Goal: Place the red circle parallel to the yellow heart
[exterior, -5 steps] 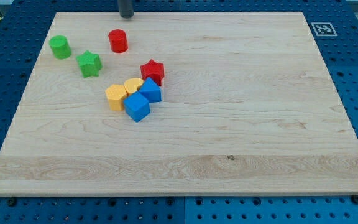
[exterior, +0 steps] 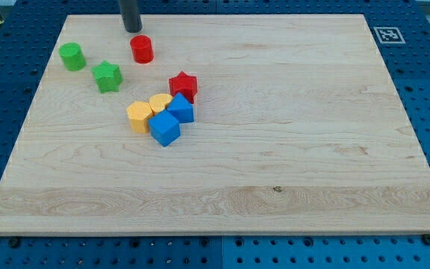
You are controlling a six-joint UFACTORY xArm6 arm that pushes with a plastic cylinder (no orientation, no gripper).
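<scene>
Upper left of frame: green cylinder (exterior: 72,56), then green star (exterior: 107,76) just lower right.
My tip (exterior: 132,30) near top edge, just up-left of red circle (exterior: 142,48); contact unclear, perhaps slim gap.
No gripper, bare rod only.
Centre-left cluster: yellow-orange block (exterior: 138,116), yellow heart (exterior: 160,103), two blue blocks (exterior: 165,128), red star (exterior: 183,85).

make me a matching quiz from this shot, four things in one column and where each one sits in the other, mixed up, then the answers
Things
1. green circle
2. red star
3. my tip
4. blue cube

Places
A. at the view's bottom of the block cluster, below the yellow blocks
B. just to the upper left of the red circle, near the board's top edge
C. farthest to the view's left of all the blocks
D. at the top right of the cluster, above the other blue block

Pairs: 1-C, 2-D, 3-B, 4-A
</scene>
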